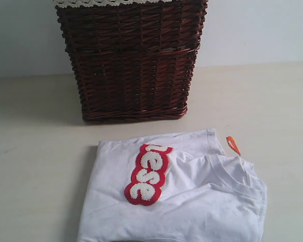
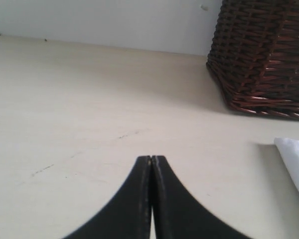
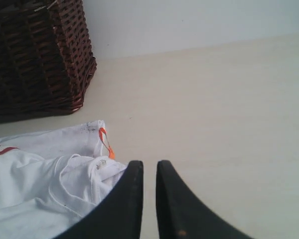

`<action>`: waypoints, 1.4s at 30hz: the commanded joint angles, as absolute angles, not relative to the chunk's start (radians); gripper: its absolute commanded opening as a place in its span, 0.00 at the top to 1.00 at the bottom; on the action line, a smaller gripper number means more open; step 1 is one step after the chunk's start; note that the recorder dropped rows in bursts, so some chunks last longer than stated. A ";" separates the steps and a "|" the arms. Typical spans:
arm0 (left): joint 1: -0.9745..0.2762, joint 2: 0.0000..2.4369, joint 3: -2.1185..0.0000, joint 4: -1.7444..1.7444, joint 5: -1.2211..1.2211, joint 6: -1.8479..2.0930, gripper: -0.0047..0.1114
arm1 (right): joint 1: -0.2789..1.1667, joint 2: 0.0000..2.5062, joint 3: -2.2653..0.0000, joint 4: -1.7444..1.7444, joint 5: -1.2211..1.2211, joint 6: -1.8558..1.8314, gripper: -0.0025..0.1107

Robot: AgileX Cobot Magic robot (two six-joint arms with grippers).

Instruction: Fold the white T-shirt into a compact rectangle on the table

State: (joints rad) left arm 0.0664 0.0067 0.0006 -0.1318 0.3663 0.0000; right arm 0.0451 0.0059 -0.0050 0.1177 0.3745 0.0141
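The T-shirt (image 1: 192, 201) is lying on the table (image 1: 35, 166), near the front edge and a little right of centre, bunched into a loose, partly folded heap. Its nearest edge is running out of the exterior view. A red patch (image 1: 146, 174) with fuzzy white letters is facing up on the shirt's left half, running from near to far. The ribbed collar (image 1: 232, 174) is sitting on the right side, and the layers around it are lying creased and overlapped. A small orange tag (image 1: 233, 145) is sticking out at the shirt's far right corner and resting on the bare tabletop.

The right gripper (image 3: 149, 167) is hovering just beside the collar end of the shirt. Its two black fingers are standing slightly apart with nothing between them. Neither finger is touching the cloth. The left gripper (image 2: 151, 162) is hanging over bare tabletop off the shirt's left side, well apart from the cloth. Its fingers are pressed together and holding nothing.

Behind the shirt, at the far side of the table, a dark wicker basket (image 1: 131, 65) is standing upright, close to the shirt but not touching it. A cream lace trim (image 1: 106, 3) is edging its rim. A pale wall (image 1: 20, 35) is closing off the scene behind it.
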 commanded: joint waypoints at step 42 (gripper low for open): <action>0.021 0.000 0.000 -0.134 0.318 0.000 0.96 | 0.047 0.000 0.000 0.000 0.216 0.012 0.87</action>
State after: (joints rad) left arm 0.0262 0.0067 0.0006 -0.1318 0.3377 0.0000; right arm 0.0451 0.0059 -0.0050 0.0000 0.2159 0.0141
